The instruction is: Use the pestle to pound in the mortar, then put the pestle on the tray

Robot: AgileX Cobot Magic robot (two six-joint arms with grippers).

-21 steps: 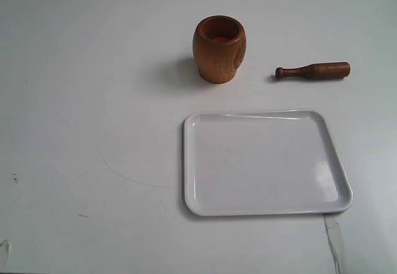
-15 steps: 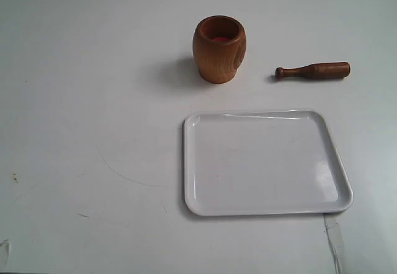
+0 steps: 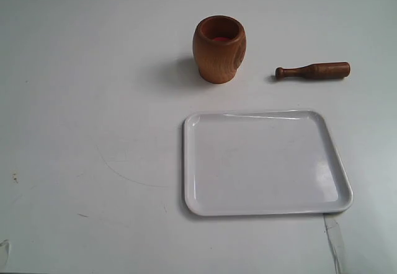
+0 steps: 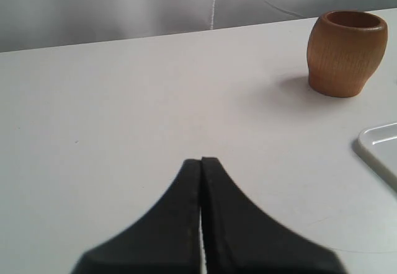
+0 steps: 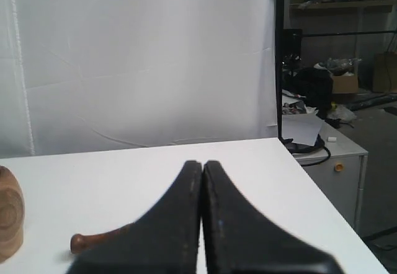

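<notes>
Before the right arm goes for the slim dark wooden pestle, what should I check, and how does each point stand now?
1. Slim dark reddish-brown wooden pestle lies free on the white table, nothing touching it: ok.
2. Rounded orange-brown wooden mortar stands upright, mouth unblocked: ok.
3. Glossy white rectangular plastic tray is bare: ok.
4. Right gripper open for grasping: not ok, it is shut.
5. Left gripper empty and apart from the mortar: ok.
6. Contents of the mortar: cannot tell.
</notes>
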